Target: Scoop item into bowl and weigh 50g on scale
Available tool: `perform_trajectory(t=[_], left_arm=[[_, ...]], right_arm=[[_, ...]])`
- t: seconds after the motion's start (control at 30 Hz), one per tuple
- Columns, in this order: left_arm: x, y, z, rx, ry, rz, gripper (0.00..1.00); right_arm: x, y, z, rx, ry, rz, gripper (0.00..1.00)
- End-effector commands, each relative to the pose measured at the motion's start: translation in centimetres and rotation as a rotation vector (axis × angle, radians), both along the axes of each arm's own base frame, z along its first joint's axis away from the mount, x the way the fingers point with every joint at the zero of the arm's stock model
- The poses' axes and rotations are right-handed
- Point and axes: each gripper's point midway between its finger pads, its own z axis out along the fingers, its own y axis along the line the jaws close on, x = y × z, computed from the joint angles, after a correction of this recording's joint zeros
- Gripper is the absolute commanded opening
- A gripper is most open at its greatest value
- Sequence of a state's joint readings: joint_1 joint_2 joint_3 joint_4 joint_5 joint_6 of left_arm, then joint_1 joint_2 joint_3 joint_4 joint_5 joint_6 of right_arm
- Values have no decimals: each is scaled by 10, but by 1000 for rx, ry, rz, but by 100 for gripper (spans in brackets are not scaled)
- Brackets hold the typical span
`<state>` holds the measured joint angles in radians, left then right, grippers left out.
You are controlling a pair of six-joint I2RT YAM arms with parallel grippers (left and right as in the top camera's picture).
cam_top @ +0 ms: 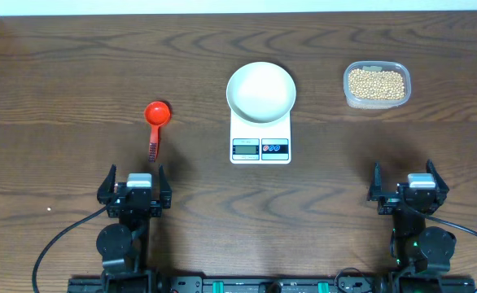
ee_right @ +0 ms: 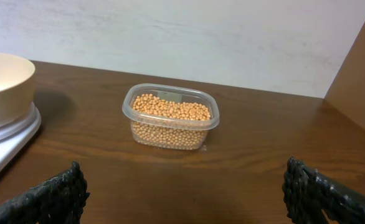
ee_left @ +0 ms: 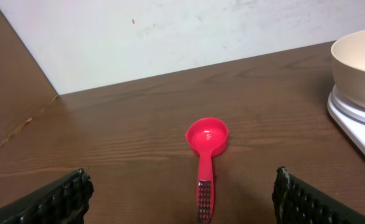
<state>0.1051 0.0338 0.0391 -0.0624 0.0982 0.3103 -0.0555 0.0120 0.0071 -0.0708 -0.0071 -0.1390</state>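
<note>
A white bowl (cam_top: pixel 260 91) stands empty on the white scale (cam_top: pixel 260 145) at the table's middle; both show at the right edge of the left wrist view, bowl (ee_left: pixel 360 62) on scale (ee_left: pixel 357 121). Tan beans (cam_top: pixel 376 83) fill a clear tub (cam_top: pixel 377 101) at the back right, also ahead of the right wrist, beans (ee_right: pixel 170 109). A red scoop (cam_top: pixel 156 120) lies left of the scale, handle toward my left gripper (cam_top: pixel 135 177), which is open just short of it; scoop (ee_left: pixel 206 149) lies ahead of the spread jaws of the left gripper (ee_left: pixel 181 196). My right gripper (cam_top: pixel 409 176) is open, holding nothing, right gripper (ee_right: pixel 185 193).
The brown wooden table (cam_top: pixel 76 73) runs to a white wall at the back. A wooden side panel (ee_left: pixel 8 93) rises at the far left, another (ee_right: pixel 357 74) at the far right. Black cables trail from both grippers' wrists toward the front edge.
</note>
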Motion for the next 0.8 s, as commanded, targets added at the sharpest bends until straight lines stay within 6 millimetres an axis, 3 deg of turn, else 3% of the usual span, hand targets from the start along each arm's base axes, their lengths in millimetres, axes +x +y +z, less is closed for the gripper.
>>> perform_trajectory(t=[0.0, 0.47, 0.77], left_arm=[[0, 3, -18, 35, 43, 6, 95], [0, 1, -18, 70, 46, -9, 94], [2, -16, -6, -103, -2, -85, 95]], right_arm=[[0, 0, 0, 10, -1, 0, 99], [0, 0, 0, 10, -1, 0, 99], [0, 0, 0, 10, -1, 0, 99]])
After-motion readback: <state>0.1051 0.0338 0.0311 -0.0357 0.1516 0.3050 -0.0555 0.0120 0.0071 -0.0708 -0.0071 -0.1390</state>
